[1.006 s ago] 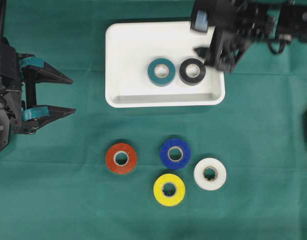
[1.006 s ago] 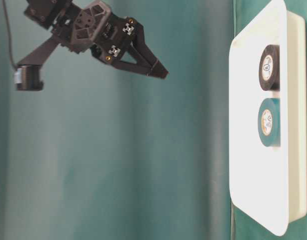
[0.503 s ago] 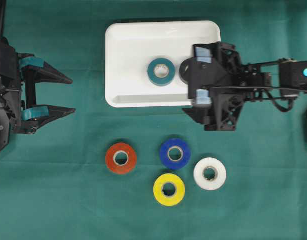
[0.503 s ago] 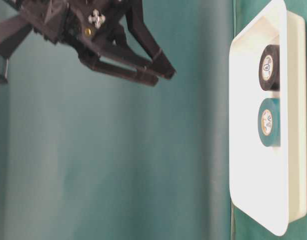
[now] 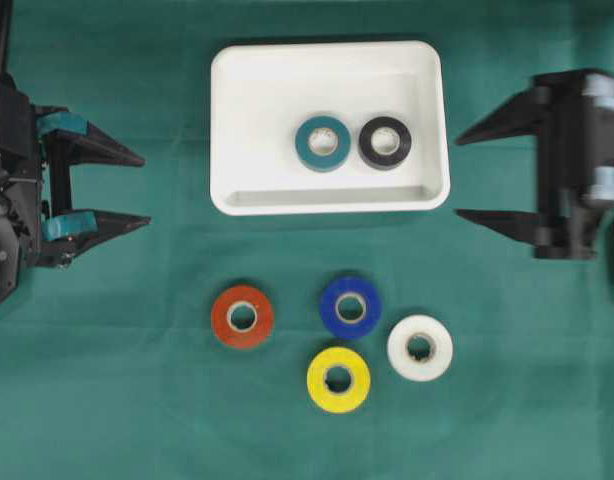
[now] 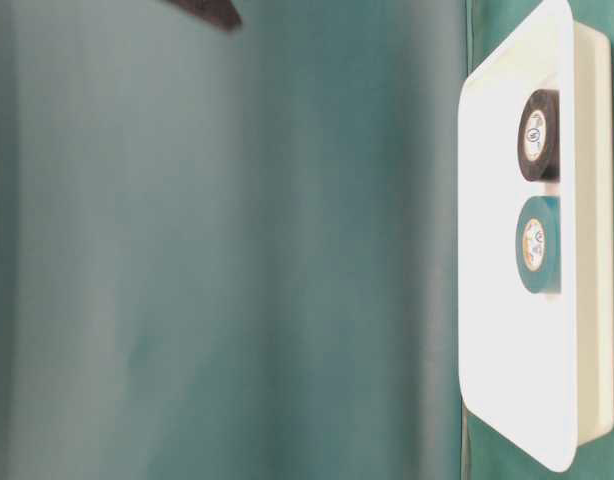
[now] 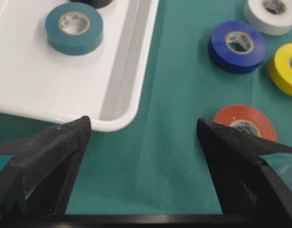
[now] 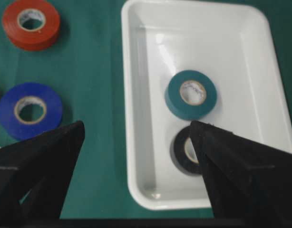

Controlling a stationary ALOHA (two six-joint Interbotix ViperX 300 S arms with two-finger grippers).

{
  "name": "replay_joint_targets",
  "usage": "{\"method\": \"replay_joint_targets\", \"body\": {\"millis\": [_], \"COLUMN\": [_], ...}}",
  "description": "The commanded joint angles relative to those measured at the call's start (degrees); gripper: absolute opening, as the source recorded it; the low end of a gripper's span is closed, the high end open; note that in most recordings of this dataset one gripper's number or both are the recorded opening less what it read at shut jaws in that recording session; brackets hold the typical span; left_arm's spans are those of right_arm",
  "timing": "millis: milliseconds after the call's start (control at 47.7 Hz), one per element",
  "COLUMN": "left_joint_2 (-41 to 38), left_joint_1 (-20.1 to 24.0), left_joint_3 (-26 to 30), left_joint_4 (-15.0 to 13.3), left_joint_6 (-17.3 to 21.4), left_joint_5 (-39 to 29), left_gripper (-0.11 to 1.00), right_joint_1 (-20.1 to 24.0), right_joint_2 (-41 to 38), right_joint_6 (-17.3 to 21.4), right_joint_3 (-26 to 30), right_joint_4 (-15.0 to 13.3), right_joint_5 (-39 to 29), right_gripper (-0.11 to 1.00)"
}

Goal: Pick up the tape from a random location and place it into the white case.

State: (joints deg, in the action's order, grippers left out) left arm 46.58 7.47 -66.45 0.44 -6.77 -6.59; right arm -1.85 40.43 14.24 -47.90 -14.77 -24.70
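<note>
1. Green cloth [image 5: 107, 400] is covering the whole table; everything else is sitting on it.
2. White case [image 5: 237, 100] is lying at top centre of the overhead view, long side running left to right, between the two grippers. One case.
3. Left gripper [image 5: 137, 188] is sitting at the left edge, jaws spread wide, gripping nothing. Tips are pointing toward the case's left wall, well apart from it. In the left wrist view a case corner is showing just inside the left finger, with bare cloth filling the rest of the gap.
4. Right gripper [image 5: 467, 172] is sitting at the right edge, jaws spread wide, also empty. Tips are pointing at the case's right wall, near it but not touching. In the right wrist view the gap is framing the case's near end.
5. Tape rolls: six in all, every one lying flat, none between any jaws.
6. Two are lying inside the case, side by side, right of its centre: teal roll [image 5: 323, 143] and black roll [image 5: 385, 142]. They are just beside each other; black is the one nearer the right gripper.
7. Four are lying on the cloth below the case, clear of both grippers: red roll [image 5: 242, 316] furthest left, blue roll [image 5: 350, 306] in the middle, yellow roll [image 5: 338, 379] lowest, white roll [image 5: 419, 347] furthest right.
8. Blue, yellow and white are clustering near each other; red is sitting apart from them.
</note>
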Motion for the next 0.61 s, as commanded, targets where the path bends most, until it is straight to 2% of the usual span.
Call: {"method": "replay_joint_targets", "body": {"millis": [0,231,377,587], "left_joint_2": [-0.1,0.0,-0.1,-0.3], "left_joint_1": [0.1,-0.3,-0.4,-1.1], "left_joint_3": [0.5,0.5,0.4,0.4], "left_joint_4": [-0.1,-0.1,-0.1,-0.1], "left_joint_6": [0.2,0.2,0.2,0.2], "left_joint_5": [0.4,0.4,0.6,0.6], "left_gripper": [0.99,0.99,0.99,0.99], "right_joint_1": [-0.3,-0.3,-0.3,-0.3], "right_joint_2": [4.0,9.8,10.9,10.7], "right_joint_6": [0.2,1.1,3.4,5.1], "right_joint_3": [-2.7,-11.0,-16.2,-18.5], "right_joint_4": [-0.1,0.3,0.3,0.3], "right_joint_5": [1.9,6.5,10.5,13.6], "right_gripper": [0.9,0.9,0.89,0.89]}}
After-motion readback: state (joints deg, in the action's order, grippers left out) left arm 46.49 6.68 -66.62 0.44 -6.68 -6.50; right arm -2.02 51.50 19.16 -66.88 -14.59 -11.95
